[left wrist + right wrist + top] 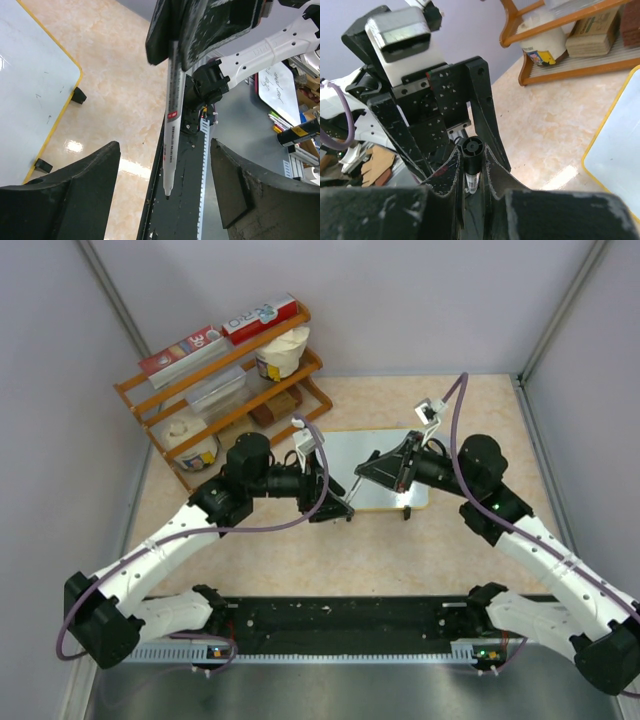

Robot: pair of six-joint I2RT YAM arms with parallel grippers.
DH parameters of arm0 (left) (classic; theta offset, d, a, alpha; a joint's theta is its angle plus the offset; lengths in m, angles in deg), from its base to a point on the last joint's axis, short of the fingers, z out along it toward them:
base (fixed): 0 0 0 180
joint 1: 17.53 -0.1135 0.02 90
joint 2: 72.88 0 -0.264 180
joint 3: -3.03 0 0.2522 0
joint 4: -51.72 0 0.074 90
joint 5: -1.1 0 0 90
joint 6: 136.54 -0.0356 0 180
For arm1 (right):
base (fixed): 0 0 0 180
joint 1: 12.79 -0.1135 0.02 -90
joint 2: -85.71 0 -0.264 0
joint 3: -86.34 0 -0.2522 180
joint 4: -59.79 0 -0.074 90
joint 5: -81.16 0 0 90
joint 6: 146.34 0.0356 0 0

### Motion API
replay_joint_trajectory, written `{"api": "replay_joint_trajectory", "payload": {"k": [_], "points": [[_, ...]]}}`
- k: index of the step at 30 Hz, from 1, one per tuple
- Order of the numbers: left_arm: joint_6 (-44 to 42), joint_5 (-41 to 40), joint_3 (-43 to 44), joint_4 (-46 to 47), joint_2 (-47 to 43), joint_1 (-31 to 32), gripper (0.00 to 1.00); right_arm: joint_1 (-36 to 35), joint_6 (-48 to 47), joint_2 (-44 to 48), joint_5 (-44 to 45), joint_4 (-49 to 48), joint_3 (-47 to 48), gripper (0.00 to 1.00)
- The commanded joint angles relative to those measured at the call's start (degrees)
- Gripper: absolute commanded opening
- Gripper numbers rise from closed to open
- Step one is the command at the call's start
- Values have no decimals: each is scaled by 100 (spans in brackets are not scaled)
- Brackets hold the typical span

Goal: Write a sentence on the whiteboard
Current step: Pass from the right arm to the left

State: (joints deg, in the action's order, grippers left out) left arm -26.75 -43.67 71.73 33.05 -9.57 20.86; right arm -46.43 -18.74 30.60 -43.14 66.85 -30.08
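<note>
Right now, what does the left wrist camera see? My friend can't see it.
The right gripper holds a white marker, tip down in the picture, in front of the open left gripper. To the left, the whiteboard lies on the beige table, almost blank.

At the left of the frame the whiteboard (pixel 30 90) is showing white with a yellow rim and black feet. The marker (pixel 171 125) is showing a pale barrel, red band and black lettering. The table (pixel 125 65) is showing beige marbling.

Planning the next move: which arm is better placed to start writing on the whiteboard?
Right: its fingers are shut on the marker by the whiteboard; the left fingers stand open, holding nothing.
</note>
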Motion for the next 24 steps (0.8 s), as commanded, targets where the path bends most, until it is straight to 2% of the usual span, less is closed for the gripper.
{"api": "replay_joint_trajectory", "payload": {"k": [1, 4, 6, 7, 8, 9, 12, 13, 16, 18, 24], "points": [[-45, 161, -97, 280, 120, -16, 75, -72, 19, 229, 380, -77, 168, 0], [-54, 345, -97, 280, 269, -16, 68, -72, 98, 360, 573, -112, 89, 0], [-11, 459, -88, 280, 349, -16, 42, -72, 98, 396, 644, -51, 80, 0], [7, 478, -97, 349, 349, -25, 25, -72, 107, 405, 679, -33, 106, 0], [33, 469, -115, 385, 331, -16, 0, -72, 107, 405, 697, -7, 115, 0], [34, 443, -106, 394, 314, -16, 0, -63, 124, 396, 688, 11, 115, 0], [-71, 215, -1, 351, 147, -16, 0, -63, 63, 361, 574, 107, 186, 22], [-107, 101, 52, 298, 94, -16, 0, -72, -16, 361, 565, 290, 255, 43], [-352, -5, 298, -80, -73, -16, 0, -45, -208, 378, 513, 651, 413, 91], [-633, 29, 543, -510, -91, -16, 0, -19, -323, 378, 381, 880, 493, 98], [-1512, 494, 1158, -1757, 94, -25, 0, 16, -649, 414, -383, 1171, 757, 99]]}}
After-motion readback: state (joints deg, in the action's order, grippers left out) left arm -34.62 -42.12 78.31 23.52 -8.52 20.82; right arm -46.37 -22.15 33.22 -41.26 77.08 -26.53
